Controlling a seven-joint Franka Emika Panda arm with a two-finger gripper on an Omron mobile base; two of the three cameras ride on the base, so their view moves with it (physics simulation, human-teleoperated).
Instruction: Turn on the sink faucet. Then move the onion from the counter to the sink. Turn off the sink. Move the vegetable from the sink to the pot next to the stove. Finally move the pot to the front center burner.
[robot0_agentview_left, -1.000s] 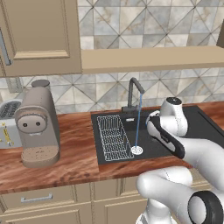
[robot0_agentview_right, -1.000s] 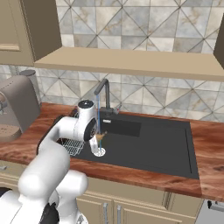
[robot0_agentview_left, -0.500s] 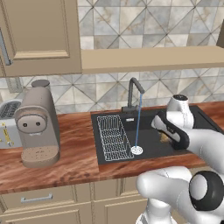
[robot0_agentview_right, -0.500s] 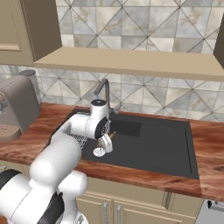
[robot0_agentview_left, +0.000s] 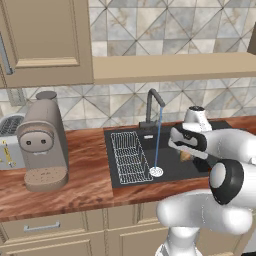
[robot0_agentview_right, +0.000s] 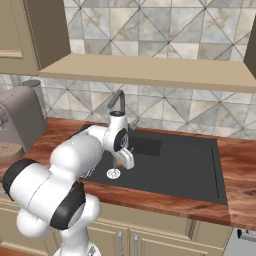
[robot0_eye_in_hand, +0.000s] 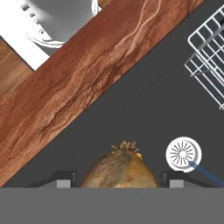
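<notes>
My gripper is shut on the brown onion, which sits between the two dark fingertips. The hand hangs low over the dark sink, just right of the drain. From the left base the gripper shows with the onion under it. From the right base the gripper is beside the drain. The faucet is running: a thin blue stream of water falls onto the drain.
A white wire rack lies in the sink's left part. A coffee machine and a toaster stand on the wooden counter to the left. The right half of the basin is bare.
The hand has carried the onion a little to the right over the basin, near the drain. The water keeps running.
</notes>
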